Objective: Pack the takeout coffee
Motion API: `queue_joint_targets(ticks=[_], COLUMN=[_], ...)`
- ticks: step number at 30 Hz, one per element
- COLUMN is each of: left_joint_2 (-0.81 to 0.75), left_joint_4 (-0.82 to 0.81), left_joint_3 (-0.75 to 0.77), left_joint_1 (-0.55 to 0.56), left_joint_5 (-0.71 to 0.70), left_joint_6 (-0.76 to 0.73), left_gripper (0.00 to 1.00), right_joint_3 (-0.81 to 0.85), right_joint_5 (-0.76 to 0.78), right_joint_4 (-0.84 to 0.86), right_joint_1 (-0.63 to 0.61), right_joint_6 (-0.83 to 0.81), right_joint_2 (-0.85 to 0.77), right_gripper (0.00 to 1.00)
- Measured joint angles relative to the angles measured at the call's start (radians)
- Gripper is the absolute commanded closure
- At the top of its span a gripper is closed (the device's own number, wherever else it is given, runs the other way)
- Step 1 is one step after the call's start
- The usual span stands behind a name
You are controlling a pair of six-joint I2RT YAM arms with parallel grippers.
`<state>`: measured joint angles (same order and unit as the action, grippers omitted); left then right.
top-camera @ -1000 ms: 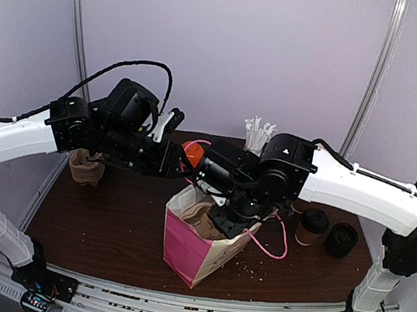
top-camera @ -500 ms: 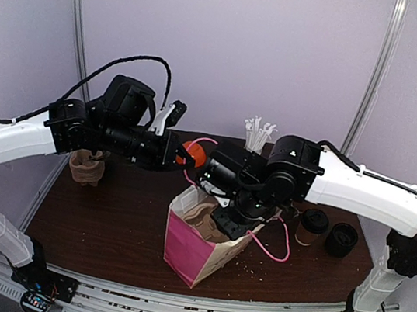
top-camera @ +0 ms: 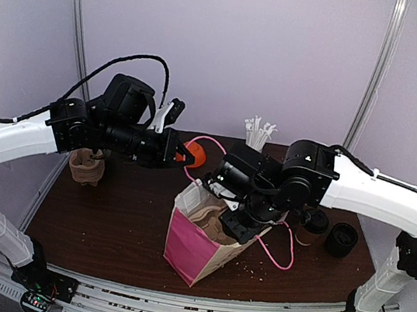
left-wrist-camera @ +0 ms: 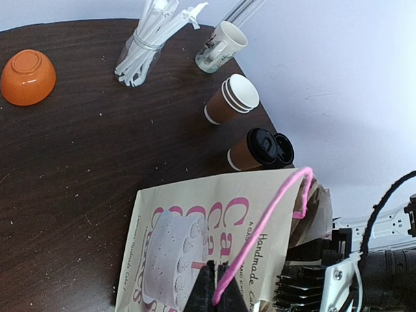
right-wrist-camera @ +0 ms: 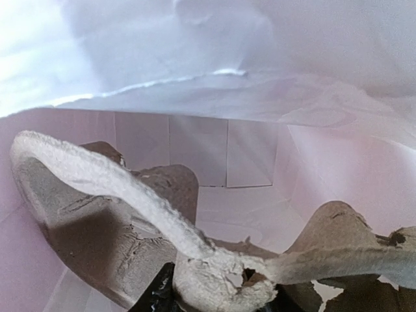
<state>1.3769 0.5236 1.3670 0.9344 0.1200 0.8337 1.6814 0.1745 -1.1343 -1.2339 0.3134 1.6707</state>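
Takeout coffee (left-wrist-camera: 252,151), a small brown kraft-paper cup with black plastic lid, stood upright on the dark brown worktop (left-wrist-camera: 78,169), just beside a squat black stack of lids (left-wrist-camera: 284,148). It was outside the bag and not yet packed.

Pink-and-cream paper bag (top-camera: 188,251) stood open mid-worktop. Left tool (left-wrist-camera: 211,289) was pinched tight on the pink cord handle (left-wrist-camera: 286,193); I judged it was holding the mouth open.

Right tool (top-camera: 236,224) was down inside the bag, clamped on the rim of a grey moulded-pulp cup carrier (right-wrist-camera: 123,188), presumably seating it so the cup would ride upright.
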Motion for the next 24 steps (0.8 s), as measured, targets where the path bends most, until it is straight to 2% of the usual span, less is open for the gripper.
queue_joint_targets(ticks=[24], left_joint_2=[0.017], left_joint_4=[0.007], left_joint_3=[0.023], left_joint_1=[0.000], left_joint_5=[-0.050], left_joint_6=[0.011], left_gripper=[1.00], right_joint_3=[-0.043], right_joint_5=[-0.037], right_joint_4=[0.039], right_joint_1=[0.000], right_joint_6=[-0.049], right_joint_2=[0.002], right_gripper=[0.64])
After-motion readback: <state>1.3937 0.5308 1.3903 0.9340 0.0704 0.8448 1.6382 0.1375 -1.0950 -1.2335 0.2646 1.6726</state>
